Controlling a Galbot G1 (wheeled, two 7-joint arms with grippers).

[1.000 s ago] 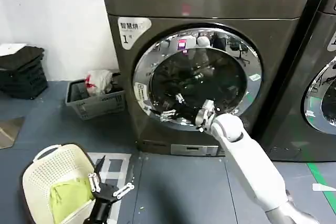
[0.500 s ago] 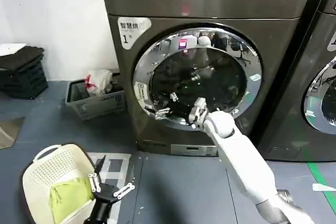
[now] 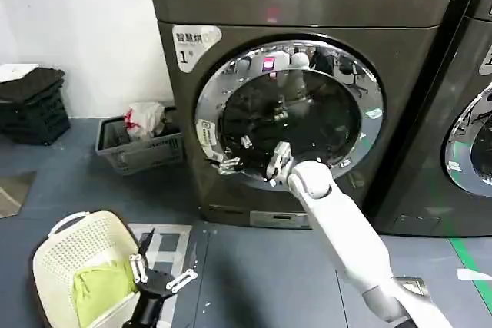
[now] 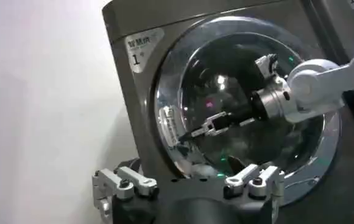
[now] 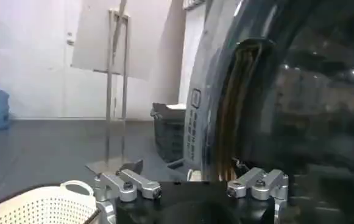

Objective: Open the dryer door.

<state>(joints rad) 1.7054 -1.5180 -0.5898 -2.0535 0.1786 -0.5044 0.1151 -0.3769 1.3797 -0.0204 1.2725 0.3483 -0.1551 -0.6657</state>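
The dryer door is a big round porthole with a chrome rim and dark glass, and in the head view it looks flush with the machine front. My right gripper is open at the door's lower left rim, the arm stretched up from the lower right. In the left wrist view that right gripper lies against the dryer door glass near the left rim. The right wrist view has its open right gripper beside the dryer door edge, where a brownish seam runs. My left gripper hangs open low by the basket.
A white laundry basket with green cloth sits on the floor at front left. A grey crate and a black crate stack stand by the wall. A darker neighbouring machine is on the right.
My right gripper has slid left along the door's lower rim, from below the centre to the lower left edge. The left arm has stayed put.
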